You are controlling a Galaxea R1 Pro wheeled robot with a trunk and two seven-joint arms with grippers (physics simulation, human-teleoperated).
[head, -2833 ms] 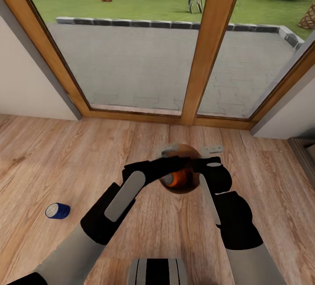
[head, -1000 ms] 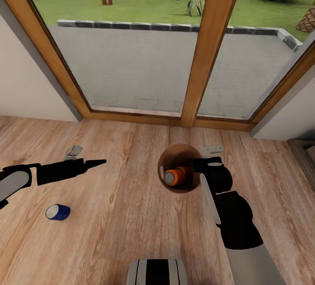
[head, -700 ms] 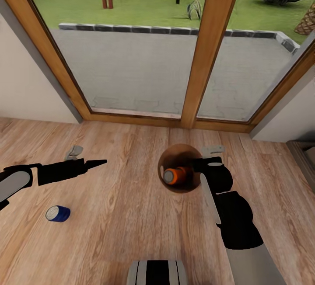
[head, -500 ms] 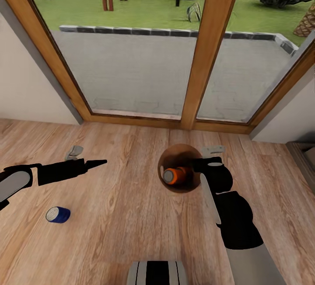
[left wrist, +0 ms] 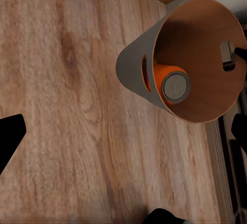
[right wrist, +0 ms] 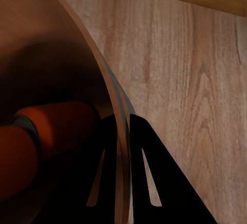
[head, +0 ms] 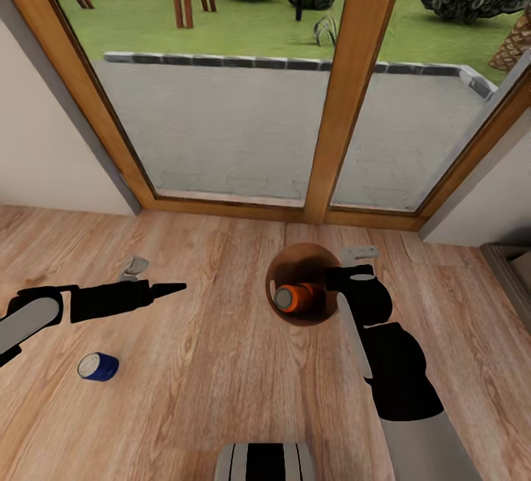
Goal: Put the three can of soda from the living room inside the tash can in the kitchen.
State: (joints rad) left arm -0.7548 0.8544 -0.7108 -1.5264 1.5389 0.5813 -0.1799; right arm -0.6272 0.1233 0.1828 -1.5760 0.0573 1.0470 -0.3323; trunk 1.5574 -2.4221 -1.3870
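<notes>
An orange soda can (head: 295, 297) is seen lying inside the trash can (head: 284, 268), whose rim is pinched by the right claw (right wrist: 122, 131). A blue soda can (head: 98, 367) lies on the wood floor (head: 221, 385) near the spread left claw (head: 158, 278).

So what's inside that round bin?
One orange can lies inside the bin, silvery top facing sideways, resting against its wooden wall. The can's lower end and the bin's bottom are hidden, so anything else down there can't be seen.
</notes>
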